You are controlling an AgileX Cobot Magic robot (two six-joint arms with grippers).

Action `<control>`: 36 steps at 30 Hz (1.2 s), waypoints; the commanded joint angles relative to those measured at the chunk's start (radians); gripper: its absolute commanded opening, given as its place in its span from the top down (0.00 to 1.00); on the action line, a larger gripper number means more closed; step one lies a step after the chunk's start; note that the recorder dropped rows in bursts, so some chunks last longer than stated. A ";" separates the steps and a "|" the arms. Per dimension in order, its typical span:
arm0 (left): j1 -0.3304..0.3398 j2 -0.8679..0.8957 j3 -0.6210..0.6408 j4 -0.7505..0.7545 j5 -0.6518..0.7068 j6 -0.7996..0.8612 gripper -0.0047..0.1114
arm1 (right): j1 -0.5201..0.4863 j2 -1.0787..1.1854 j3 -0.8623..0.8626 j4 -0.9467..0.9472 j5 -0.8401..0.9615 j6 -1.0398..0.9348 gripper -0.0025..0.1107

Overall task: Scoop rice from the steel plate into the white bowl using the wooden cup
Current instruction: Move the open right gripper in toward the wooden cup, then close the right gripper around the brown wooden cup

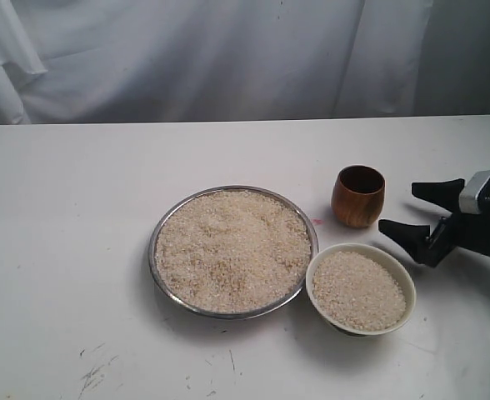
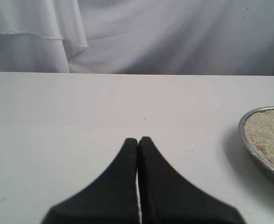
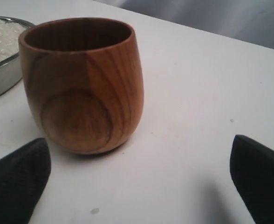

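One wooden cup (image 1: 358, 196) stands upright — right gripper (image 1: 397, 207) spread wide nearby.

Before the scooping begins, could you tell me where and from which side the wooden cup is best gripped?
Probably grip the wooden cup across its bulging middle, coming in level from the side of the open right gripper. It stands upright, handleless, and that flank is free; the steel plate sits beyond.
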 commanded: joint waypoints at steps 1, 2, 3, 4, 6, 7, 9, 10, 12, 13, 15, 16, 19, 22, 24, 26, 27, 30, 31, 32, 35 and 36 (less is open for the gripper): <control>-0.002 -0.005 0.005 -0.001 -0.006 -0.003 0.96 | 0.027 0.017 -0.027 -0.008 -0.015 -0.010 0.14; -0.002 -0.005 0.005 -0.001 -0.006 -0.003 0.96 | 0.032 0.019 -0.031 -0.008 -0.015 -0.010 0.14; -0.002 -0.005 0.005 -0.001 -0.006 -0.003 0.96 | 0.040 0.021 -0.035 -0.008 -0.015 -0.010 0.14; -0.002 -0.005 0.005 -0.001 -0.006 -0.003 0.96 | 0.046 0.026 -0.040 -0.008 -0.015 -0.010 0.14; -0.002 -0.005 0.005 -0.001 -0.006 -0.003 0.96 | 0.057 0.031 -0.052 -0.008 -0.015 -0.010 0.14; -0.002 -0.005 0.005 -0.001 -0.006 -0.003 0.96 | 0.063 0.039 -0.060 -0.011 -0.015 -0.006 0.14; -0.002 -0.005 0.005 -0.001 -0.006 -0.003 0.96 | 0.077 0.050 -0.069 -0.011 -0.015 -0.003 0.14; -0.002 -0.005 0.005 -0.001 -0.006 -0.003 0.96 | 0.085 0.058 -0.074 -0.013 -0.015 0.005 0.14; -0.002 -0.005 0.005 -0.001 -0.006 -0.003 0.96 | 0.093 0.068 -0.078 -0.006 -0.015 0.005 0.14; -0.002 -0.005 0.005 -0.001 -0.006 -0.003 0.96 | 0.101 0.073 -0.078 0.008 -0.015 0.005 0.14; -0.002 -0.005 0.005 -0.001 -0.006 -0.003 0.96 | 0.110 0.081 -0.078 0.032 -0.015 0.005 0.14; -0.002 -0.005 0.005 -0.001 -0.006 -0.003 0.96 | 0.115 0.085 -0.078 0.046 -0.015 0.005 0.14; -0.002 -0.005 0.005 -0.001 -0.006 -0.003 0.96 | 0.128 0.085 -0.078 0.065 -0.015 -0.016 0.14; -0.002 -0.005 0.005 -0.001 -0.006 -0.003 0.96 | 0.144 0.085 -0.078 0.098 -0.015 -0.026 0.14; -0.002 -0.005 0.005 -0.001 -0.006 -0.003 0.96 | 0.152 0.085 -0.078 0.112 -0.015 -0.041 0.14; -0.002 -0.005 0.005 -0.001 -0.006 -0.003 0.96 | 0.160 0.085 -0.078 0.134 -0.015 -0.043 0.14; -0.002 -0.005 0.005 -0.001 -0.006 -0.003 0.96 | 0.164 0.085 -0.078 0.144 -0.015 -0.050 0.14; -0.002 -0.005 0.005 -0.001 -0.006 -0.003 0.96 | 0.176 0.085 -0.078 0.153 -0.015 -0.058 0.14; -0.002 -0.005 0.005 -0.001 -0.006 -0.003 0.96 | 0.181 0.085 -0.078 0.147 -0.015 -0.055 0.14; -0.002 -0.005 0.005 -0.001 -0.006 -0.003 0.96 | 0.186 0.085 -0.078 0.142 -0.015 -0.055 0.14; -0.002 -0.005 0.005 -0.001 -0.006 -0.003 0.96 | 0.191 0.085 -0.078 0.142 -0.015 -0.053 0.14; -0.002 -0.005 0.005 -0.001 -0.006 -0.003 0.96 | 0.191 0.085 -0.078 0.142 -0.015 -0.039 0.14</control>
